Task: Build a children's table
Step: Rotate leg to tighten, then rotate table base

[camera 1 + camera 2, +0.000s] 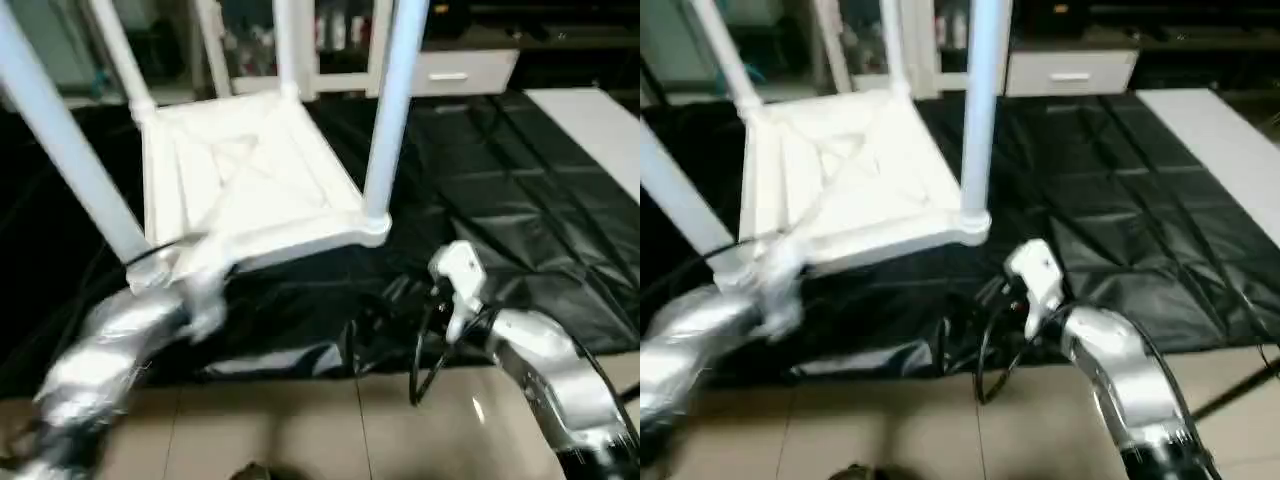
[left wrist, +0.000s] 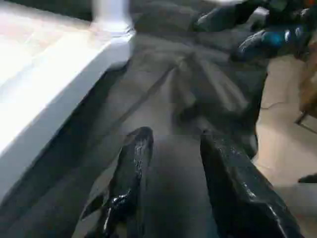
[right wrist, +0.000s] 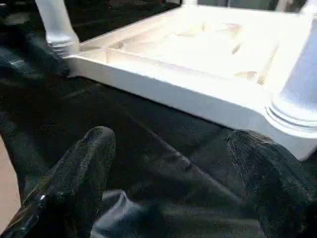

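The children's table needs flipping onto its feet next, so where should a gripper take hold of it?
Probably low on a leg. The children's table lies upside down on the black-draped worktable, legs pointing up. The near right leg stands free, a slim tube that open jaws could span. Come in level from the robot's side, where the right gripper already faces that corner. The rim looks harder to grip.

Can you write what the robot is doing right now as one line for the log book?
children's table: upside down on black-draped worktable, legs up | left gripper: open, empty, beside tabletop edge | right gripper: open, empty
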You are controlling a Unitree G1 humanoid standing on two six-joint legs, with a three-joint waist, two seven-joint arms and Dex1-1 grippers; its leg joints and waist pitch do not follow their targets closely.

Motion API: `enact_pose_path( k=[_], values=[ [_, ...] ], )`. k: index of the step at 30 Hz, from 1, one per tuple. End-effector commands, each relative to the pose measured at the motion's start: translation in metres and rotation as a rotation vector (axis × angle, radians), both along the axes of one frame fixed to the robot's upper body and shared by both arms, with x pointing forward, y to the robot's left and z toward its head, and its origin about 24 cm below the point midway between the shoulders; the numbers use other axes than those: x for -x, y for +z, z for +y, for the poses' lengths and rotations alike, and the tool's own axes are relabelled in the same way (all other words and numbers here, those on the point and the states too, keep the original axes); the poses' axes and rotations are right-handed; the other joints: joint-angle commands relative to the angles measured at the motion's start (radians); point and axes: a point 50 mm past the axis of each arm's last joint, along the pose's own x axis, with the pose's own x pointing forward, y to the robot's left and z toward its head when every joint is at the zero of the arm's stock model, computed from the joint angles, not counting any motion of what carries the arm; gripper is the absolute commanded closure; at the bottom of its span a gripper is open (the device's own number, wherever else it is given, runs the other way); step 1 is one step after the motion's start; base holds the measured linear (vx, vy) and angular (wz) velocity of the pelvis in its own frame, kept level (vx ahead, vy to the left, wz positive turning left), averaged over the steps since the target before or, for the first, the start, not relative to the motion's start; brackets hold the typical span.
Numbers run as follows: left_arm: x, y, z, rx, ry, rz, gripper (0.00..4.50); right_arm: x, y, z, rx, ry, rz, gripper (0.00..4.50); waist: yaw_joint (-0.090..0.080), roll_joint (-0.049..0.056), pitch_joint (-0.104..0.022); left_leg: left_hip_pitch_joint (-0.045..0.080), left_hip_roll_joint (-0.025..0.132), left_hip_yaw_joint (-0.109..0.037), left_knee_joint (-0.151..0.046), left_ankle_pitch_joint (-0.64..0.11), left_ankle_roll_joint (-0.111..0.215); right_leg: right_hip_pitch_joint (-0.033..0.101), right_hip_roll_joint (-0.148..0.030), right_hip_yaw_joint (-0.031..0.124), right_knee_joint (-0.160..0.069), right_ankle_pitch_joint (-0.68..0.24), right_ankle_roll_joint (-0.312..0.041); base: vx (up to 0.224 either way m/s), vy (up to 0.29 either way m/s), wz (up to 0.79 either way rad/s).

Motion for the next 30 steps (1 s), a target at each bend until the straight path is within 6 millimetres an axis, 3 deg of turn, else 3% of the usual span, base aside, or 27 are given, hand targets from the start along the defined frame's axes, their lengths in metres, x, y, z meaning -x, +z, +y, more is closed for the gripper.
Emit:
enact_pose_path(
  k=[1, 3, 4, 5, 7, 8, 11, 14, 15, 16, 17, 18, 19, 20, 21, 22, 23, 24, 25, 26, 27, 28, 29, 30],
  values=[
    [0.007, 0.016, 0.023, 0.019, 0.040, -0.052, 2.39, -0.006, 0.008, 0.005, -0.022, 0.027, -0.042, 0.53, 0.001, 0.006, -0.062, 0.037, 0.006, 0.003, -0.075, -0.504, -0.024, 0.019, 0.001, 0.013, -0.070, -0.394, -0.181, 0.000, 0.000, 0.00],
    [0.012, 0.019, 0.034, 0.022, 0.073, -0.061, 2.34, -0.008, 0.010, 0.006, -0.028, 0.027, -0.050, 0.53, 0.007, 0.006, -0.058, 0.039, 0.006, 0.002, -0.080, -0.538, -0.041, 0.017, 0.002, 0.014, -0.072, -0.420, -0.169, 0.000, 0.000, 0.00],
    [0.016, 0.022, 0.050, 0.008, 0.117, -0.066, 2.35, -0.008, 0.011, 0.007, -0.038, 0.030, -0.050, 0.53, 0.004, -0.001, -0.056, 0.040, 0.007, 0.004, -0.081, -0.549, -0.042, 0.015, 0.005, 0.015, -0.077, -0.432, -0.162, 0.000, 0.000, 0.00],
    [0.022, 0.025, 0.074, -0.017, 0.184, -0.065, 2.22, -0.005, 0.012, 0.011, -0.073, 0.062, -0.023, 0.53, 0.007, 0.004, -0.054, 0.043, 0.005, 0.001, -0.082, -0.570, -0.048, 0.014, 0.002, 0.015, -0.080, -0.465, -0.152, 0.000, 0.000, 0.00],
    [0.024, 0.027, 0.084, -0.029, 0.219, -0.071, 1.94, -0.002, 0.011, 0.012, -0.076, 0.085, -0.005, 0.53, 0.002, 0.008, -0.052, 0.039, 0.002, -0.005, -0.086, -0.600, -0.056, 0.017, 0.002, 0.013, -0.081, -0.512, -0.128, 0.000, 0.000, 0.00],
    [0.026, 0.030, 0.091, -0.035, 0.254, -0.081, 1.92, 0.002, 0.008, 0.013, -0.070, 0.119, 0.014, 0.53, 0.004, 0.005, -0.052, 0.045, 0.003, -0.006, -0.086, -0.620, -0.059, 0.012, 0.002, 0.014, -0.087, -0.529, -0.117, 0.000, 0.000, 0.00],
    [0.026, 0.036, 0.103, -0.038, 0.322, -0.111, 1.76, 0.007, 0.002, 0.013, -0.049, 0.164, 0.037, 0.53, 0.007, -0.003, -0.049, 0.042, 0.003, -0.009, -0.089, -0.644, -0.059, 0.011, -0.002, 0.014, -0.091, -0.569, -0.104, 0.000, 0.000, 0.00],
    [0.017, 0.047, 0.112, -0.043, 0.435, -0.168, 1.51, 0.006, 0.000, 0.010, -0.050, 0.149, 0.032, 0.53, 0.009, 0.001, -0.048, 0.044, 0.001, -0.014, -0.089, -0.669, -0.065, 0.007, -0.002, 0.009, -0.096, -0.612, -0.089, 0.000, 0.000, 0.00],
    [0.007, 0.051, 0.115, -0.063, 0.513, -0.219, 1.51, 0.004, 0.001, 0.010, -0.057, 0.141, 0.024, 0.53, 0.008, 0.006, -0.046, 0.050, 0.000, -0.016, -0.089, -0.701, -0.072, 0.003, 0.000, 0.005, -0.103, -0.629, -0.084, -0.056, -0.003, 0.01],
    [0.006, 0.052, 0.115, -0.066, 0.525, -0.227, 1.30, 0.004, 0.001, 0.010, -0.058, 0.141, 0.023, 0.53, 0.008, 0.005, -0.045, 0.053, 0.000, -0.017, -0.087, -0.711, -0.074, 0.003, 0.000, 0.002, -0.106, -0.636, -0.081, -0.067, -0.004, 0.00],
    [0.001, 0.054, 0.115, -0.081, 0.545, -0.255, 1.30, 0.003, 0.002, 0.010, -0.059, 0.140, 0.019, 0.53, 0.006, 0.012, -0.043, 0.053, -0.001, -0.023, -0.089, -0.731, -0.078, 0.009, -0.002, -0.005, -0.108, -0.655, -0.076, -0.067, -0.004, 0.00],
    [-0.002, 0.055, 0.115, -0.090, 0.555, -0.274, 1.09, 0.003, 0.002, 0.011, -0.060, 0.140, 0.018, 0.53, 0.000, 0.011, -0.038, 0.056, 0.000, -0.028, -0.095, -0.773, -0.079, 0.013, 0.006, -0.022, -0.118, -0.678, -0.066, -0.077, 0.006, -0.06],
    [-0.006, 0.055, 0.114, -0.097, 0.562, -0.287, 1.06, 0.002, 0.003, 0.011, -0.058, 0.136, 0.010, 0.53, -0.002, 0.017, -0.038, 0.053, 0.001, -0.032, -0.098, -0.786, -0.078, 0.024, 0.004, -0.027, -0.116, -0.677, -0.064, -0.060, 0.009, -0.10],
    [-0.011, 0.056, 0.115, -0.121, 0.587, -0.309, 1.03, 0.001, 0.003, 0.011, -0.058, 0.135, 0.007, 0.53, -0.002, 0.024, -0.030, 0.052, 0.007, -0.033, -0.117, -0.834, -0.078, 0.030, 0.016, -0.045, -0.121, -0.688, -0.059, -0.060, 0.009, -0.10],
    [-0.013, 0.056, 0.116, -0.138, 0.604, -0.322, 0.94, 0.001, 0.003, 0.011, -0.058, 0.134, 0.005, 0.53, -0.002, 0.032, -0.030, 0.042, 0.015, -0.031, -0.136, -0.874, -0.075, 0.058, 0.025, -0.067, -0.097, -0.646, -0.067, 0.000, 0.000, 0.00],
    [-0.017, 0.057, 0.114, -0.136, 0.612, -0.336, 0.82, 0.002, 0.003, 0.011, -0.059, 0.130, 0.000, 0.53, 0.004, 0.037, -0.027, 0.011, 0.027, -0.022, -0.174, -0.909, -0.071, 0.088, 0.039, -0.074, -0.046, -0.583, -0.077, -0.135, -0.003, -0.05],
    [-0.019, 0.058, 0.112, -0.131, 0.616, -0.345, 0.82, 0.002, 0.003, 0.011, -0.059, 0.127, -0.002, 0.53, 0.102, 0.074, -0.033, -0.117, 0.029, 0.047, -0.246, -1.001, -0.103, 0.163, 0.060, -0.078, 0.161, -0.340, -0.115, -0.135, -0.003, -0.05],
    [-0.023, 0.058, 0.108, -0.107, 0.616, -0.346, 0.67, 0.003, 0.003, 0.011, -0.062, 0.122, -0.003, 0.53, 0.106, 0.038, -0.049, -0.058, 0.023, 0.081, -0.207, -0.782, -0.068, 0.126, 0.049, 0.006, 0.177, -0.501, -0.079, -0.111, -0.051, 0.04],
    [-0.026, 0.059, 0.105, -0.091, 0.617, -0.346, 0.67, 0.004, 0.003, 0.011, -0.065, 0.119, -0.003, 0.53, 0.083, -0.026, -0.062, 0.054, 0.017, 0.054, -0.093, -0.603, -0.072, 0.040, -0.006, 0.044, 0.057, -0.766, -0.012, 0.068, -0.140, 0.06],
    [-0.026, 0.059, 0.105, -0.091, 0.617, -0.346, 0.60, 0.004, 0.003, 0.011, -0.065, 0.119, -0.003, 0.53, 0.075, -0.030, -0.029, 0.081, -0.021, -0.041, 0.091, -0.188, 0.000, -0.027, -0.127, 0.126, -0.141, -1.073, -0.084, 0.068, -0.140, 0.06],
    [-0.028, 0.059, 0.103, -0.082, 0.618, -0.345, 0.50, 0.004, 0.003, 0.011, -0.066, 0.117, -0.003, 0.53, 0.117, -0.019, -0.036, 0.010, -0.012, -0.067, 0.040, -0.060, 0.012, 0.054, -0.092, 0.112, -0.087, -0.895, -0.111, 0.114, -0.100, -0.05],
    [-0.036, 0.058, 0.097, -0.072, 0.619, -0.350, 0.38, 0.006, 0.003, 0.010, -0.065, 0.105, -0.004, 0.53, 0.127, 0.001, -0.048, 0.027, 0.011, -0.063, 0.000, -0.111, -0.017, 0.049, -0.066, 0.090, -0.061, -0.750, -0.131, 0.000, 0.000, 0.00],
    [-0.046, 0.058, 0.090, -0.064, 0.644, -0.363, 0.29, 0.007, 0.003, 0.009, -0.066, 0.095, -0.006, 0.53, 0.123, 0.038, -0.063, 0.081, 0.020, -0.045, -0.019, -0.307, -0.075, -0.001, 0.006, 0.059, -0.025, -0.427, -0.174, 0.000, 0.000, 0.00],
    [-0.058, 0.059, 0.081, -0.048, 0.667, -0.377, 0.26, 0.010, 0.004, 0.009, -0.069, 0.087, -0.007, 0.53, 0.110, 0.045, -0.055, 0.090, 0.019, -0.033, -0.036, -0.524, -0.099, -0.002, 0.026, 0.048, -0.024, -0.364, -0.213, -0.114, -0.021, 0.44]
  ],
)
